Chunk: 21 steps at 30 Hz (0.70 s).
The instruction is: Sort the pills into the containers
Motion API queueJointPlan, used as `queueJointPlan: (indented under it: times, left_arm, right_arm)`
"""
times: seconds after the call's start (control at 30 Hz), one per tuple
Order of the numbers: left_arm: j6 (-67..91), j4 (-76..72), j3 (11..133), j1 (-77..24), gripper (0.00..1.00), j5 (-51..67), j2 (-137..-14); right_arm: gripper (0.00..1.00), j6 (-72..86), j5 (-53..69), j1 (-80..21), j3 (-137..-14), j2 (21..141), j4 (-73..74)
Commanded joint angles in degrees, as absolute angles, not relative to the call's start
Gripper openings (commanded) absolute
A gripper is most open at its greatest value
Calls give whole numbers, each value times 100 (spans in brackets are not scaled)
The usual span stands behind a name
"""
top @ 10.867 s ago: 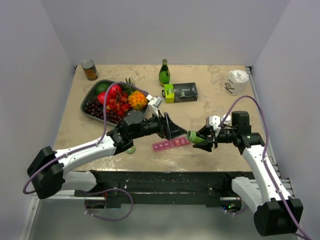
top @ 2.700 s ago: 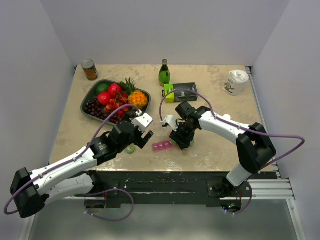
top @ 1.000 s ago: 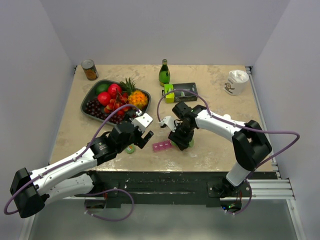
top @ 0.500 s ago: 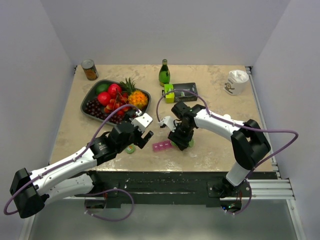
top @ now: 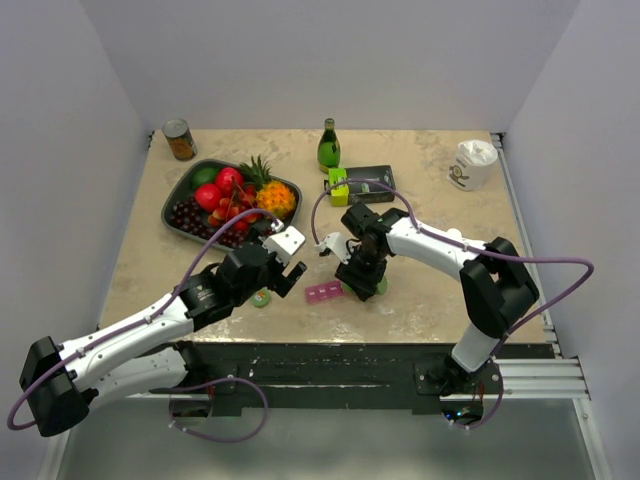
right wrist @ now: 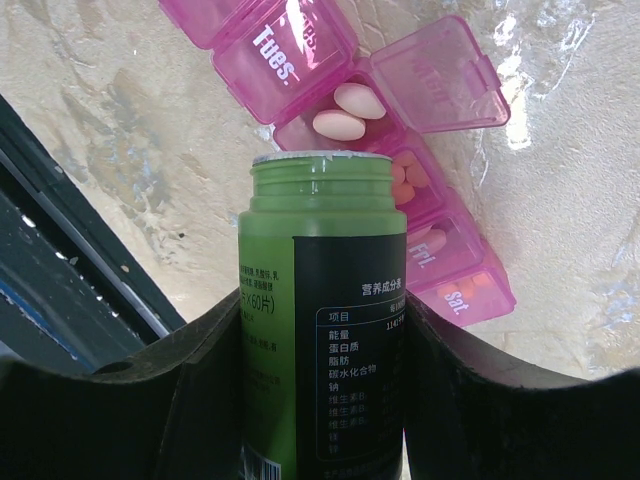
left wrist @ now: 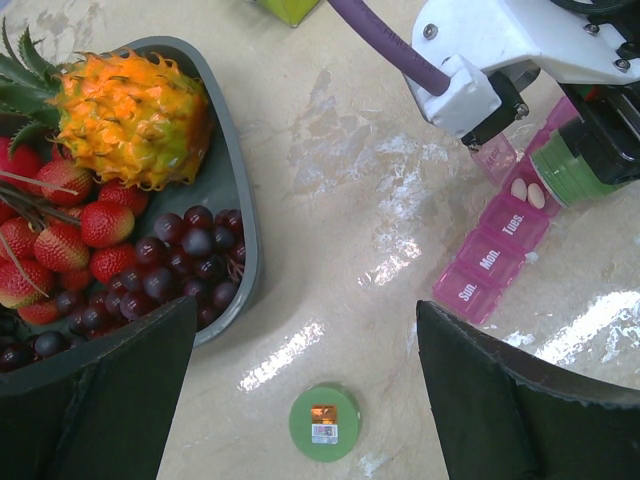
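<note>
Right arm has swung in from the table's right side to the pink pill organiser (right wrist: pixel 285 45), which lies near the front edge; right gripper (right wrist: pixel 322 312) pinches an uncapped green bottle (right wrist: pixel 320 230), mouth toward an open compartment holding two pale pills (right wrist: pixel 346 112); left gripper (left wrist: pixel 305 305) has drawn back, jaws spread wide above a green cap (left wrist: pixel 324 422).

Robot lab test cell, not a home: plain pale walls (top: pixel 330 60) box in one beige stone-look table (top: pixel 440 300) on three sides. Two white arms, left arm (top: pixel 150 322) and right arm (top: pixel 432 243), are bolted to a black frame (top: pixel 330 362) at the near edge, with loose purple cables (top: pixel 561 263) looping off them. Mixed, unrelated props are set out on top: fruit tray (top: pixel 178 207), tin can (top: pixel 179 139), green glass bottle (top: pixel 328 146), black-and-green box (top: pixel 370 184), white cup (top: pixel 473 164).
</note>
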<state>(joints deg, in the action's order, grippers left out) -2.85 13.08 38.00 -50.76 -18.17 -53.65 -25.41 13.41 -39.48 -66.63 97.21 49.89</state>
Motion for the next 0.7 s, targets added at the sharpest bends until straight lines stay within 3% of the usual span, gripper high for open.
queueJointPlan:
  times: [0.0, 0.67]
  left_arm:
    - [-466, 1266, 3823, -5080, 95, -1775, -5256]
    - [-282, 1134, 3691, -5071, 99, -2329, -4615]
  right_arm:
    - [0, -2452, 1318, -3990, -6873, 9659, 5036]
    - [0, -2549, 1924, -3946, -6328, 8606, 4474]
